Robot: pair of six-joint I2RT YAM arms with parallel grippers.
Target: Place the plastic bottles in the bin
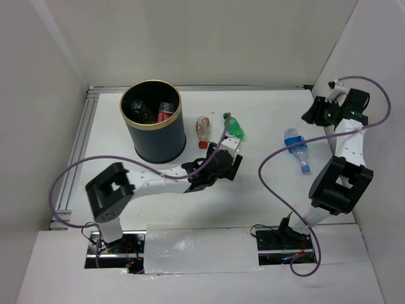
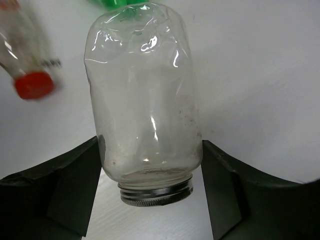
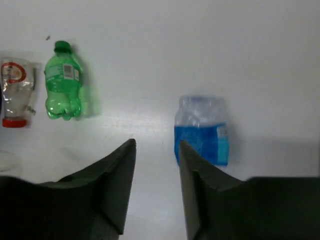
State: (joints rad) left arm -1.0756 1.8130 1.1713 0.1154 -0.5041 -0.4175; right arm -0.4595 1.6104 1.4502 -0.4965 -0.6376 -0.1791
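Top view: the bin (image 1: 152, 147), upper left, holds some bottles (image 1: 166, 113). A red-capped bottle (image 1: 203, 130), green bottle (image 1: 234, 126) and blue-label bottle (image 1: 297, 147) lie on the table (image 1: 266, 114), so the task seems partly done.

Left wrist: the left gripper (image 2: 151, 144) pinches a clear bottle (image 2: 145, 100).

Right wrist: the right gripper (image 3: 157, 145) is part spread and empty.

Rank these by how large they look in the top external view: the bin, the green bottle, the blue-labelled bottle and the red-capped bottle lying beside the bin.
1. bin, by far the largest
2. blue-labelled bottle
3. green bottle and red-capped bottle: too alike to rank
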